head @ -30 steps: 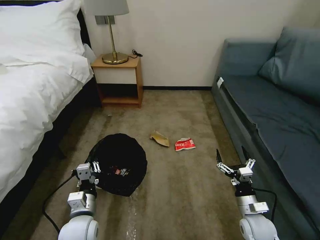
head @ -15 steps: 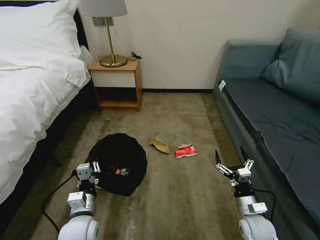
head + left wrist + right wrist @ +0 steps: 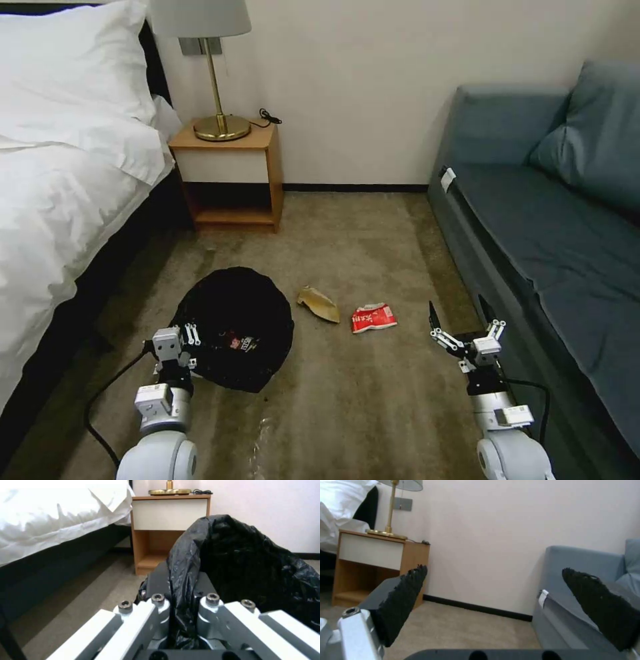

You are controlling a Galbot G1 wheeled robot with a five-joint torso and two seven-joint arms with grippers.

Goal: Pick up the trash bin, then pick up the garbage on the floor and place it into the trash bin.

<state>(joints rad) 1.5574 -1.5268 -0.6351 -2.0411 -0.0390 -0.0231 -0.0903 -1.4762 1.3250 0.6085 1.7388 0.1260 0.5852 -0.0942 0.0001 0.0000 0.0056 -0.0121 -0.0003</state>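
The left gripper is closed tight on the near rim of the trash bin, its jaws pinching a fold of the black bag liner together with the rim edge, as the left wrist view shows plainly. Gripping at the rim rather than around the body seems sensible, since the bin is too wide for the jaws to span, and the hold leaves the mouth facing up and unobstructed just ahead of the fingers. Inside the bin, a little beyond the left gripper, lies a dark printed wrapper, so at least one piece looks already collected. The right gripper hangs wide open and empty, its two black fingertips spread well apart and pointing forward over the carpet, with the blue sofa close on its outer side. Ahead of it and towards the robot's left lie the two remaining pieces of garbage: the red-and-white packet, the nearer one, and beyond it the tan cardboard scrap, which sits just off the right side of the bin. Holding the bin beside the litter looks meant to keep the carry from floor to opening short for the free arm.
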